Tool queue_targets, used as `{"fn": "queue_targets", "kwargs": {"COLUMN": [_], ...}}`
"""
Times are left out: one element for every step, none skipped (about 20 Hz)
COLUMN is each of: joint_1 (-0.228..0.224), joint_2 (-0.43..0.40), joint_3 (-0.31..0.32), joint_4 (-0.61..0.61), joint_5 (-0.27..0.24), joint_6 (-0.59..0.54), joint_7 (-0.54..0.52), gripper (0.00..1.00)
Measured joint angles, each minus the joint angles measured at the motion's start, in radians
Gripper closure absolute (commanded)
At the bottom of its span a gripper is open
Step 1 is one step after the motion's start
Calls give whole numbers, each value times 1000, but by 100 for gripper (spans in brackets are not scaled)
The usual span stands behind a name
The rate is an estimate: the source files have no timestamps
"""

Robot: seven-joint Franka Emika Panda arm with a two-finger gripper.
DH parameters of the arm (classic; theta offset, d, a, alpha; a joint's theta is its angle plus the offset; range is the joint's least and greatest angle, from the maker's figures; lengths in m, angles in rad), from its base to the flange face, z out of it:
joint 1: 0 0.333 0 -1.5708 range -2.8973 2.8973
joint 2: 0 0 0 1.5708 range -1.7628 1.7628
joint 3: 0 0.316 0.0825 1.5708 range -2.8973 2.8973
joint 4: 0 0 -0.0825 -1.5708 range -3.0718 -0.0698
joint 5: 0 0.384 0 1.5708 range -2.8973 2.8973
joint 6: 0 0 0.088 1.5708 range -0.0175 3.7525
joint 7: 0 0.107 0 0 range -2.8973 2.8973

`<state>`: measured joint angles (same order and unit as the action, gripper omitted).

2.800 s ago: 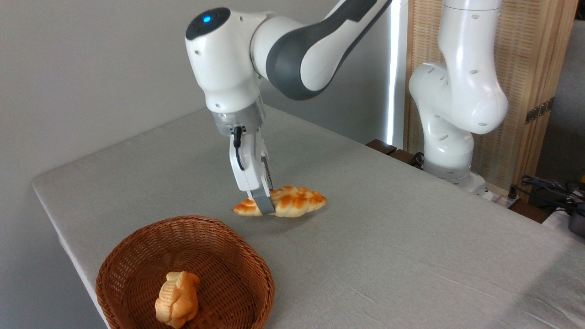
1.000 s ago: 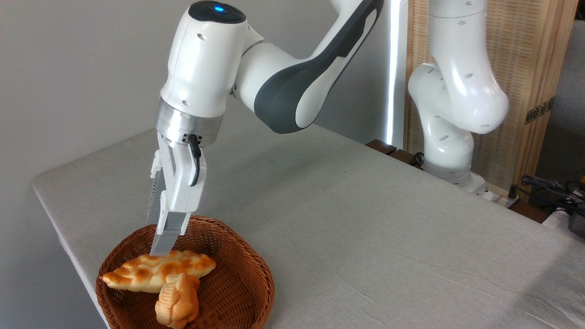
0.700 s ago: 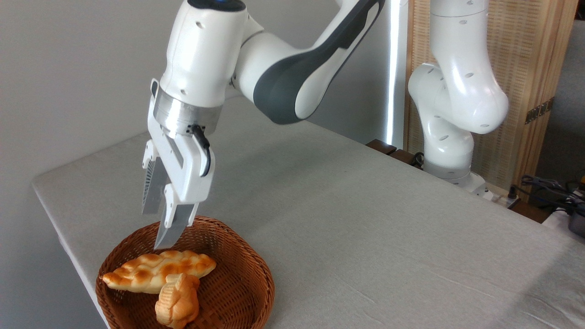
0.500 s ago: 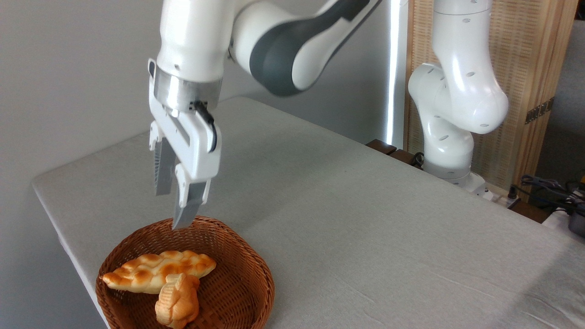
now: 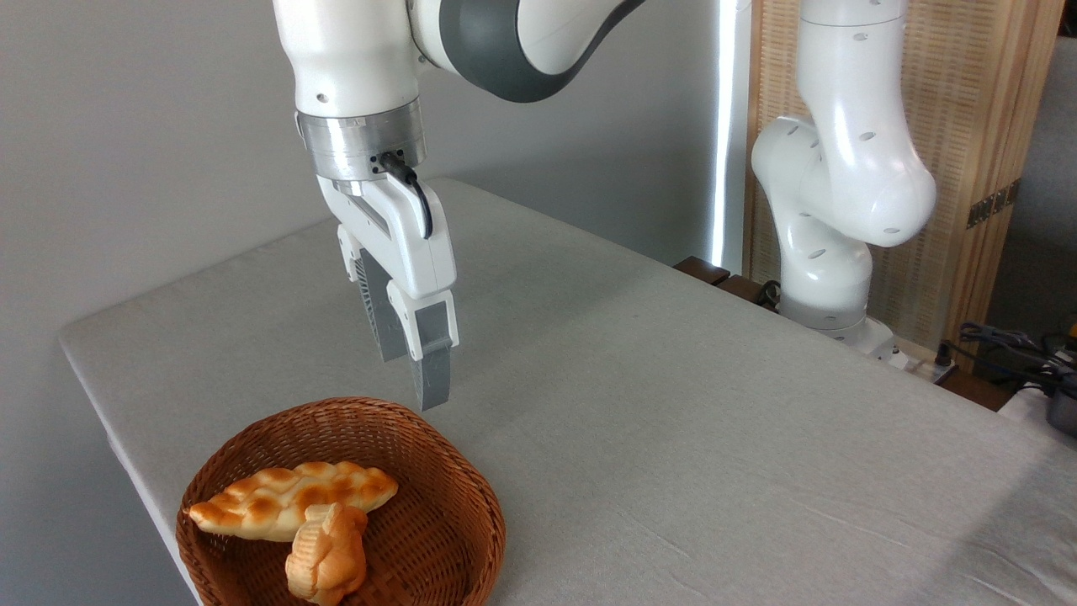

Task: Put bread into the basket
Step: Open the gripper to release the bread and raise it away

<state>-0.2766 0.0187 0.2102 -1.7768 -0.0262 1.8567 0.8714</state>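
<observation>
Grey cloth covers the table [image 5: 673, 404], and a plain wall is seen behind it. At the near left corner the basket [image 5: 437, 471] is set, and the bread [image 5: 278, 501] is laid inside it, touching a small knotted pastry [image 5: 326, 551]. Above the basket's far rim the gripper [image 5: 412, 370] is held, parted fully and gripping nothing. The placing step is judged done; only a clear retreat of the arm appears to be called for next.
</observation>
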Motion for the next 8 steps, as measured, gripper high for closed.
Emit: {"fn": "queue_targets", "kwargs": {"joint_1": [0, 0, 0, 0, 0, 0, 0, 0], "joint_2": [0, 1, 1, 2, 2, 2, 2, 2], "joint_3": [-1, -1, -1, -2, -2, -2, -2, -2], "joint_4": [0, 1, 2, 2, 2, 3, 3, 3], "joint_5": [2, 4, 6, 7, 7, 7, 7, 7], "joint_6": [-3, -8, -14, -18, -20, -21, -21, -21], "joint_7": [-9, -25, -41, -54, -64, -83, -113, -142], "gripper": [0, 0, 0, 0, 0, 0, 0, 0]}}
